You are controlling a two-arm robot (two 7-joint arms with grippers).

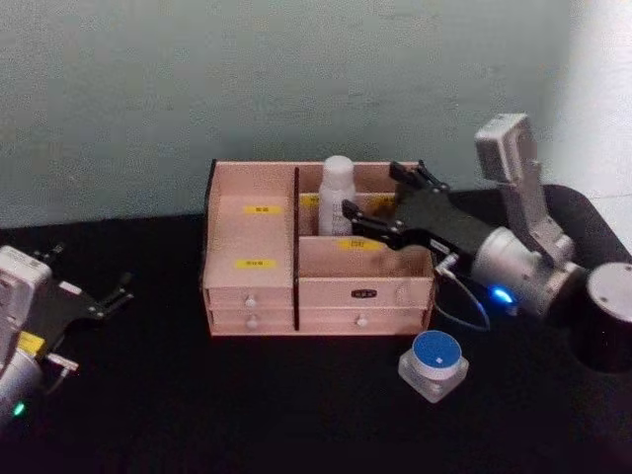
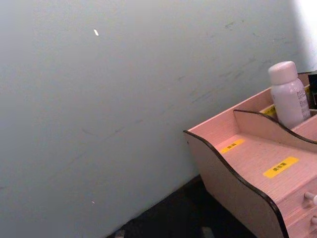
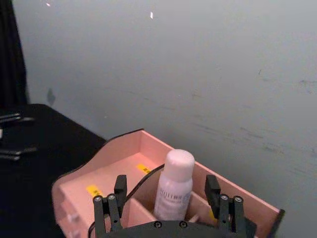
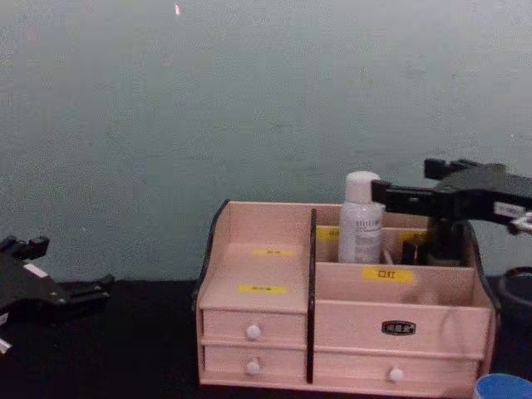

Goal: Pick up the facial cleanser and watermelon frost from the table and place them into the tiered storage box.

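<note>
Jar (image 1: 433,363): on the table (image 1: 247,415), at 5 o'clock from the box, untouched, not yet picked up.
Left gripper (image 1: 91,269): parked at 8 o'clock from the box, fingers apart, holding nothing.
Box (image 1: 252,291): pink, stepped, drawers shut.
Right gripper (image 1: 373,193): over the rear right compartment, fingers spread wide, clear of the bottle, at its 3 o'clock.
Bottle (image 1: 337,196): upright in the rear compartment just right of the divider, toward 12 o'clock in the box.
Progress: likely half done; bottle in, jar left to fetch and set inside.
</note>
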